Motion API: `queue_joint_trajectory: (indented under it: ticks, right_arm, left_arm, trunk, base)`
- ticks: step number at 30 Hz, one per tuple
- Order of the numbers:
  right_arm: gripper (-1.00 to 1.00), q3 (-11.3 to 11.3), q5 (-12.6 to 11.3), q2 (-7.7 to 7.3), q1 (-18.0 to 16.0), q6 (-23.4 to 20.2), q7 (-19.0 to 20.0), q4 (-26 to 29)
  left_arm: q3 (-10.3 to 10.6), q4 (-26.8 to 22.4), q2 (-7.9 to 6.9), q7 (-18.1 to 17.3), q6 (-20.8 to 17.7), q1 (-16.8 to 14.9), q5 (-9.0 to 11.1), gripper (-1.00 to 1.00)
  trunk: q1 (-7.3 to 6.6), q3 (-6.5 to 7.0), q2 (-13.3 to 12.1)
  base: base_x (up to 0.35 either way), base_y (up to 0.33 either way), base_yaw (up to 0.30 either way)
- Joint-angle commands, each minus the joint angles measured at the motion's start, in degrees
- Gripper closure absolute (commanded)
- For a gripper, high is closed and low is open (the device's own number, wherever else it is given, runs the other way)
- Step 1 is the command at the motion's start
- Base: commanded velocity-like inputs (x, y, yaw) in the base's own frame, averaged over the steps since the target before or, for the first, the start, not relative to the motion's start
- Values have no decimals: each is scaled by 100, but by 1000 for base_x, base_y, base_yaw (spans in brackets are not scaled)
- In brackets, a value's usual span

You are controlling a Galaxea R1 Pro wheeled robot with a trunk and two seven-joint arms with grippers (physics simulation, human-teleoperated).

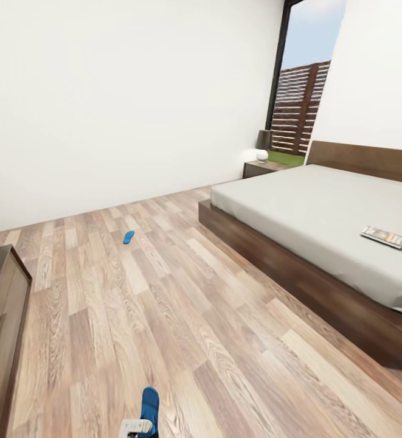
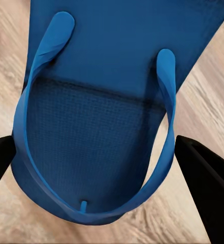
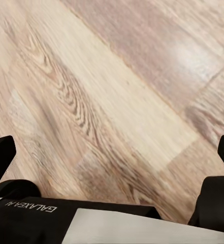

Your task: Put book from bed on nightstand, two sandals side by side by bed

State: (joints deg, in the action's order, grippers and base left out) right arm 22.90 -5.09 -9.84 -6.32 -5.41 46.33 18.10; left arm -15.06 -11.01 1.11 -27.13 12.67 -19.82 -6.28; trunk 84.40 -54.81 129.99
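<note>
— Left gripper (image 2: 99,157)?
— Jaws spread either side of a blue sandal (image 2: 106,117), black fingers (image 2: 205,178) at its edges; actual contact impossible to tell. Seen low in the head view too, above the plank floor (image 1: 182,316).

— Right gripper (image 3: 112,152)?
— Jaws spread wide over bare planks.

— Other sandal (image 1: 128,237)?
— Flat on the floor, well apart from the bed (image 1: 322,213).

— Book (image 1: 383,236)?
— Lying on the mattress; nightstand (image 1: 263,168) with lamp (image 1: 263,145) beyond, by the window (image 1: 301,79).

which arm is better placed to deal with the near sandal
Left, probably. The left gripper has its fingers either side of the near sandal; the right gripper faces bare floor.
</note>
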Motion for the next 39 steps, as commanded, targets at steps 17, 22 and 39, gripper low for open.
queue_joint_trajectory:
  ticks: [17, 22, 39]
  right_arm:
    - [-100, 13, -53, 0, -1, -57, 16, 0]
    - [-100, 13, -53, 0, -1, -57, 16, 0]
    - [-100, 13, -48, 0, -1, -57, 16, 0]
  left_arm:
    - [-50, 2, 3, -12, 25, -4, -58, 100]
    - [-50, 2, 3, -12, 25, -4, -58, 100]
    - [-50, 2, 3, -11, 25, -4, -58, 100]
  trunk:
    - [2, -15, 2]
    - [2, -15, 2]
    - [2, -15, 2]
  base:
    - [327, 0, 64]
    - [327, 0, 45]
    - [329, 0, 94]
